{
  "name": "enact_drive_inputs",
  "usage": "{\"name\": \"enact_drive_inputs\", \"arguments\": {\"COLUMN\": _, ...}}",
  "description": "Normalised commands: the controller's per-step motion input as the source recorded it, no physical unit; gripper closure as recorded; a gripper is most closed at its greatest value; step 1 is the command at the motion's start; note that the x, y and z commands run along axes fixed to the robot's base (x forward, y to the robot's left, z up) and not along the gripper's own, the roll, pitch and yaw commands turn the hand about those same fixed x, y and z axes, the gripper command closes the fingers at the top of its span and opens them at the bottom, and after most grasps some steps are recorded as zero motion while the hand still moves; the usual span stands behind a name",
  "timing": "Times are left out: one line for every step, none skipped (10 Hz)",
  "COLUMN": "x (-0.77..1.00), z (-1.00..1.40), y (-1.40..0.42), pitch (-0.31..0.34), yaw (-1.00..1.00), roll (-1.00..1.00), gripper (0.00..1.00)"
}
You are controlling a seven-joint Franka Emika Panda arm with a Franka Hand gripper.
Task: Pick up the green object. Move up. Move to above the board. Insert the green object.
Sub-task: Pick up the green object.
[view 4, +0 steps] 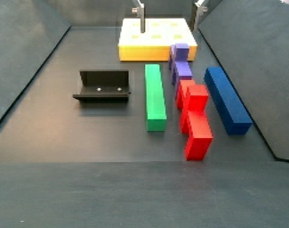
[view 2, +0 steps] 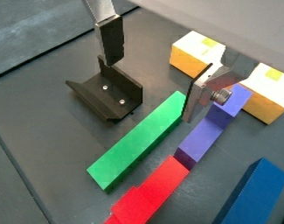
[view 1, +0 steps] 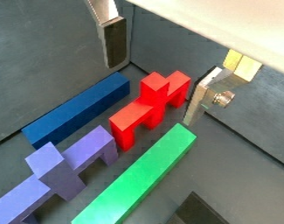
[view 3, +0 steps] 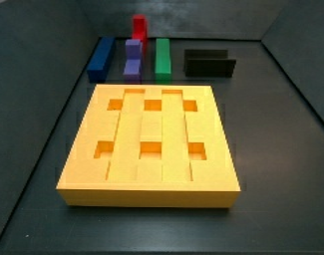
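Nearest you in a side view is the red piece [view 4: 196, 114], standing upright on the dark floor [view 4: 63, 125] with its middle block sticking up; just left of it, parallel and apart, you see the green object [view 4: 154, 95], a long plain bar lying flat and untouched; the blue bar [view 4: 226, 98] lies to the right of the red piece, and the purple piece [view 4: 181, 61] sits beyond the red one, reaching toward the board [view 4: 153, 38] at the far end. You find the fixture [view 4: 102, 85], a dark bracket, to the left of the green object and well apart from it.

From the opposite side view the board [view 3: 151, 144] fills the near ground, a thick yellow-orange slab with lengthwise grooves and six square holes, all of them empty; behind it the green object [view 3: 162, 57] stands in a row with the purple piece [view 3: 131, 57], the blue bar [view 3: 98, 57] and the red piece [view 3: 139, 26], with the fixture [view 3: 209, 62] to its right.

You see the gripper [view 4: 168, 7] high above the loose pieces; in both wrist views its silver fingers [view 1: 111, 40] stand wide apart with nothing between them. Below the gripper [view 2: 155, 63] you can see the green object [view 2: 141, 140] lying on the floor between the fixture [view 2: 107, 94] and the purple piece [view 2: 208, 131]; neither finger touches it.
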Motion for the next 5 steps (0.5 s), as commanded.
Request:
{"name": "enact_drive_inputs", "arguments": {"x": 0.04, "z": 0.0, "y": 0.0, "pitch": 0.0, "yaw": 0.0, "roll": 0.0, "gripper": 0.0}}
{"name": "enact_drive_inputs", "arguments": {"x": 0.0, "z": -0.13, "y": 0.01, "pitch": -0.027, "yaw": 0.0, "roll": 0.0, "gripper": 0.0}}
{"name": "enact_drive_inputs", "arguments": {"x": 0.2, "z": -0.27, "y": 0.13, "pitch": 0.0, "yaw": -0.07, "roll": -0.01, "gripper": 0.0}}
{"name": "enact_drive_inputs", "arguments": {"x": 0.2, "z": -0.31, "y": 0.16, "pitch": -0.014, "yaw": -0.11, "roll": -0.03, "gripper": 0.0}}
{"name": "enact_drive_inputs", "arguments": {"x": 0.22, "z": -0.35, "y": 0.23, "pitch": -0.016, "yaw": -0.14, "roll": -0.04, "gripper": 0.0}}
